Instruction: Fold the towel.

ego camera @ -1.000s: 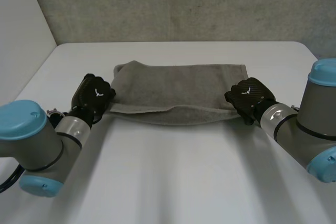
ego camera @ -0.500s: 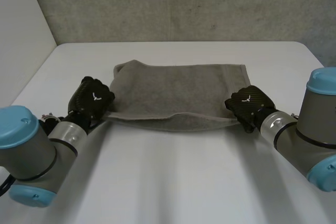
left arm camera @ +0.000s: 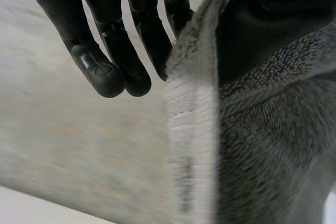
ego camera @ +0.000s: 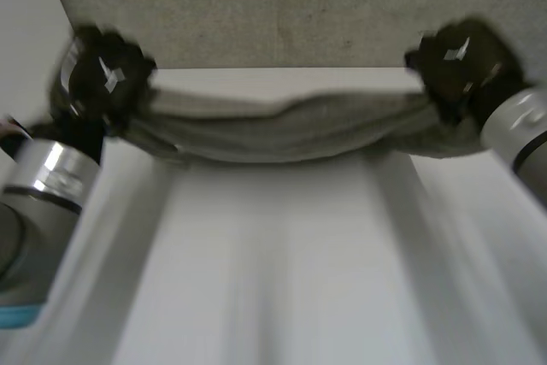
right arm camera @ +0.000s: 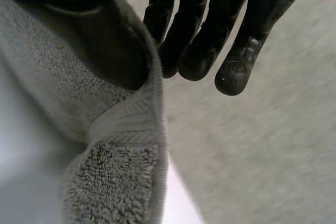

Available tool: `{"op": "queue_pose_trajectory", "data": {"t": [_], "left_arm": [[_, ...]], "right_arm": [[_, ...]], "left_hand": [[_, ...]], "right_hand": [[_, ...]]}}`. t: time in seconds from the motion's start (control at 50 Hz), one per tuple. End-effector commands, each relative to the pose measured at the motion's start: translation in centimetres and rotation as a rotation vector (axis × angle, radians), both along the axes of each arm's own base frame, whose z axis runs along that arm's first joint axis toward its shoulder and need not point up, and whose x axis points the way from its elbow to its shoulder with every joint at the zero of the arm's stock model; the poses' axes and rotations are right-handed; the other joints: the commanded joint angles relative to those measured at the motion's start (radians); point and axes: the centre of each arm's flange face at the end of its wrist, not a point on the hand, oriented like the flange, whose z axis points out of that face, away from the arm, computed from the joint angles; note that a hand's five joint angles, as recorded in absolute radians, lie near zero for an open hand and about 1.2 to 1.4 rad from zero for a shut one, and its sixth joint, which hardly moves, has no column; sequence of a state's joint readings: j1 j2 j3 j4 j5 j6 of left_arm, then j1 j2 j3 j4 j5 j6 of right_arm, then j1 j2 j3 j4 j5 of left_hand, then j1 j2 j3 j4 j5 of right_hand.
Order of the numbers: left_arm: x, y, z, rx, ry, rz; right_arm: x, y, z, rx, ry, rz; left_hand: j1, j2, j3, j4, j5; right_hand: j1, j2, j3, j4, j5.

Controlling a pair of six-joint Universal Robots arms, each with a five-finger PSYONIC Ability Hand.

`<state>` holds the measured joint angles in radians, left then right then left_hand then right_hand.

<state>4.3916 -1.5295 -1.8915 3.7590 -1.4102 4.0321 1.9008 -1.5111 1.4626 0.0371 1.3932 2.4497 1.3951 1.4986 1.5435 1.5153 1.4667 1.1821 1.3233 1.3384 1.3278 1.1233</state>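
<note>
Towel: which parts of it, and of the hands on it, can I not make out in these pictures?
- Head view: the fingers of the left hand and right hand, hidden behind the hands' own backs.
- Wrist views: the towel's middle, cut off by the picture edges.

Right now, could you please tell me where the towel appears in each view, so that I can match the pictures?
Head view: the towel stretches, sagging, between the left hand and the right hand, above the table.
Left wrist view: the towel hangs beside the left hand's fingers, its hem pinched against the thumb.
Right wrist view: the towel hangs from the right hand, pinched likewise.
Shared landmark: the hand pinching each towel end.
</note>
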Motion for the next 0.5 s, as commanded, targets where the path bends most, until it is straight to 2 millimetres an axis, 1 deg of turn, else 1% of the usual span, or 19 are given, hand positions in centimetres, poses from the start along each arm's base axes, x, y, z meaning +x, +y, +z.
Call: {"op": "queue_pose_trajectory", "data": {"t": [0.02,0.06,0.1,0.14,0.18,0.2,0.22,0.24,0.26,0.28,0.3,0.32,0.34,0.36,0.38,0.42,0.44,0.48,0.5], "left_arm": [[0.6,1.9,8.9,-0.197,0.178,-0.058],[0.6,2.0,9.5,-0.195,0.187,-0.065],[0.5,1.9,9.8,-0.183,0.183,-0.07],[0.4,1.5,9.5,-0.154,0.174,-0.068],[-0.4,-0.7,7.0,-0.021,0.132,-0.062],[-0.8,-1.8,5.7,0.039,0.114,-0.059],[-1.1,-2.8,4.3,0.095,0.097,-0.054],[-1.1,-2.8,4.3,0.095,0.097,-0.054],[-1.5,-4.0,2.5,0.16,0.076,-0.05],[-1.5,-4.0,2.5,0.16,0.075,-0.05],[-1.8,-5.0,0.8,0.217,0.055,-0.044],[-1.8,-5.0,0.8,0.218,0.055,-0.044],[-2.3,-6.3,-1.5,0.282,0.014,-0.035],[-2.3,-6.3,-1.5,0.282,0.014,-0.035],[-2.6,-7.1,-2.5,0.301,-0.028,-0.027],[-2.9,-7.9,-2.8,0.284,-0.077,-0.016],[-3.3,-8.4,-2.4,0.248,-0.108,-0.009],[-3.6,-8.7,-1.6,0.208,-0.123,-0.005],[-3.8,-9.1,-0.2,0.156,-0.121,-0.002]], "right_arm": [[-0.7,2.4,6.9,-0.047,-0.014,0.018],[-0.7,2.4,6.9,-0.047,-0.014,0.019],[-0.7,2.8,8.0,-0.038,-0.005,0.034],[-0.7,2.3,7.9,-0.033,-0.001,0.031],[-0.3,0.6,6.4,0.015,0.019,0.023],[-0.3,0.6,6.4,0.016,0.019,0.023],[0.0,-0.5,5.0,0.049,0.041,0.024],[0.3,-1.4,3.7,0.075,0.063,0.022],[0.3,-1.4,3.7,0.075,0.063,0.022],[0.6,-2.5,2.1,0.11,0.095,0.016],[0.6,-2.5,2.1,0.111,0.096,0.016],[1.1,-3.6,0.3,0.143,0.135,0.02],[1.1,-3.6,0.3,0.143,0.135,0.02],[1.7,-4.6,-1.3,0.169,0.167,0.023],[1.7,-4.6,-1.3,0.169,0.168,0.024],[2.2,-6.8,-2.8,0.169,0.186,-0.011],[2.2,-6.8,-2.8,0.169,0.186,-0.011],[2.4,-8.7,-1.3,0.071,0.154,-0.063],[2.4,-8.7,-1.3,0.071,0.154,-0.064]], "left_hand": [[0.001,-0.102,-0.147,-0.119,-0.245],[0.001,-0.102,-0.147,-0.119,-0.245],[0.001,-0.102,-0.147,-0.119,-0.245],[0.001,-0.102,-0.147,-0.119,-0.245],[0.001,-0.102,-0.147,-0.119,-0.245],[0.001,-0.102,-0.147,-0.119,-0.245],[0.001,-0.102,-0.147,-0.119,-0.245],[0.001,-0.102,-0.147,-0.119,-0.245],[0.001,-0.102,-0.147,-0.119,-0.245],[0.001,-0.102,-0.147,-0.119,-0.245],[0.001,-0.102,-0.147,-0.119,-0.245],[0.001,-0.102,-0.147,-0.119,-0.245],[0.001,-0.102,-0.147,-0.119,-0.245],[0.001,-0.102,-0.147,-0.119,-0.245],[0.001,-0.102,-0.147,-0.119,-0.245],[0.001,-0.102,-0.147,-0.119,-0.245],[0.001,-0.102,-0.147,-0.119,-0.245],[0.001,-0.102,-0.147,-0.119,-0.245],[0.001,-0.102,-0.147,-0.119,-0.245]], "right_hand": [[0.214,0.073,0.058,0.068,0.098],[0.214,0.073,0.058,0.068,0.098],[0.214,0.073,0.058,0.068,0.098],[0.214,0.073,0.058,0.068,0.098],[0.214,0.073,0.058,0.068,0.098],[0.214,0.073,0.058,0.068,0.098],[0.214,0.073,0.058,0.068,0.098],[0.214,0.073,0.058,0.068,0.098],[0.214,0.073,0.058,0.068,0.098],[0.214,0.073,0.058,0.068,0.098],[0.214,0.073,0.058,0.068,0.098],[0.214,0.073,0.058,0.068,0.098],[0.214,0.073,0.058,0.068,0.098],[0.214,0.073,0.058,0.068,0.098],[0.214,0.073,0.058,0.068,0.098],[0.214,0.073,0.058,0.068,0.098],[0.214,0.073,0.058,0.068,0.098],[0.214,0.073,0.058,0.068,0.098],[0.214,0.073,0.058,0.068,0.098]]}}
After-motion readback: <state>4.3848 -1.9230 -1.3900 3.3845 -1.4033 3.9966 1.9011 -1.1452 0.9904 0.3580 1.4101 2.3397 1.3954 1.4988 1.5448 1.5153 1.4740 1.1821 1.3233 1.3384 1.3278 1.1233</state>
